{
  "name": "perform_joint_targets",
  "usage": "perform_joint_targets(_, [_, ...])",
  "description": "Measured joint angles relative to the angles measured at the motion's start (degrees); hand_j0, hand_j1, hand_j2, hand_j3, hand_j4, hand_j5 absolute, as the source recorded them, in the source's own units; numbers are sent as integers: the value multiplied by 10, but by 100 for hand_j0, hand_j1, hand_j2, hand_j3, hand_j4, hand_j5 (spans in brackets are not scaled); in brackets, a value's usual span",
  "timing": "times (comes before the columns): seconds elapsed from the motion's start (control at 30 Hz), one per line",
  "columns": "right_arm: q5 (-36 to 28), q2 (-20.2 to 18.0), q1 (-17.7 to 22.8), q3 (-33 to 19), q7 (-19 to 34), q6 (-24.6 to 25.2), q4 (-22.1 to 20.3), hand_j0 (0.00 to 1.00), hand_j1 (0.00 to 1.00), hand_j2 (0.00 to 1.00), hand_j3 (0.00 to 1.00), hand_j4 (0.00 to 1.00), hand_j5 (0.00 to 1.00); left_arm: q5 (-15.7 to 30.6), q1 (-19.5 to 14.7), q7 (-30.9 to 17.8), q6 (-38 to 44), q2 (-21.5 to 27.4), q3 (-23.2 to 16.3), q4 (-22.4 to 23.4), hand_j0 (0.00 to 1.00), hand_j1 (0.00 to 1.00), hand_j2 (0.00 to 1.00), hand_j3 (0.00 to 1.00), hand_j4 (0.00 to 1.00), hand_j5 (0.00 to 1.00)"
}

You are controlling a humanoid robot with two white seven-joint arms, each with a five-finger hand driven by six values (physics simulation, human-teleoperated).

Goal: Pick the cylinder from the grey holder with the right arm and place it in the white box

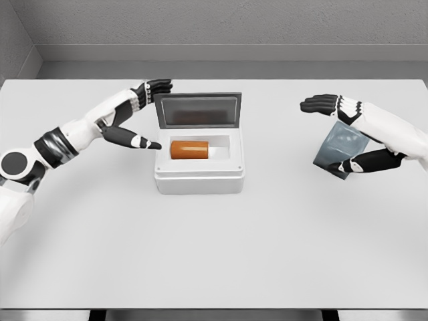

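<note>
An orange cylinder (189,149) lies on its side inside the white box (199,182), whose grey lid (198,110) stands raised at the back. My left hand (148,115) is beside the box's left wall, fingers spread, thumb pointing at the rim, holding nothing. The grey holder (340,151) sits at the right of the table, tilted, with no cylinder visible in it. My right hand (338,134) is around the holder's top, fingers extended above it and thumb below, not grasping anything.
The white table (214,254) stretches wide in front of the box. A grey wall runs behind the table's far edge.
</note>
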Motion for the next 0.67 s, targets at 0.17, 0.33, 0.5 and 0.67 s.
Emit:
perform_joint_targets(0.17, [0, 1, -1, 0, 0, 0, 0, 100, 100, 100, 100, 100, 100, 3, 28, -1, -1, 10, 15, -26, 100, 100, 100, 100, 100, 100])
perform_joint_targets(0.33, [0, 1, 0, 0, 0, 0, 0, 100, 100, 100, 100, 100, 100, 2, 27, 0, -1, 29, 31, -32, 100, 100, 100, 100, 100, 100])
perform_joint_targets(0.5, [0, 1, 0, 0, 0, 0, 0, 100, 100, 100, 100, 100, 100, 2, 29, 1, 0, 64, 67, -16, 100, 100, 100, 100, 100, 100])
perform_joint_targets(0.67, [0, 2, 0, 0, 0, 0, 0, 100, 100, 100, 100, 100, 100, 2, 34, 1, 1, 94, 84, 16, 100, 100, 100, 100, 100, 100])
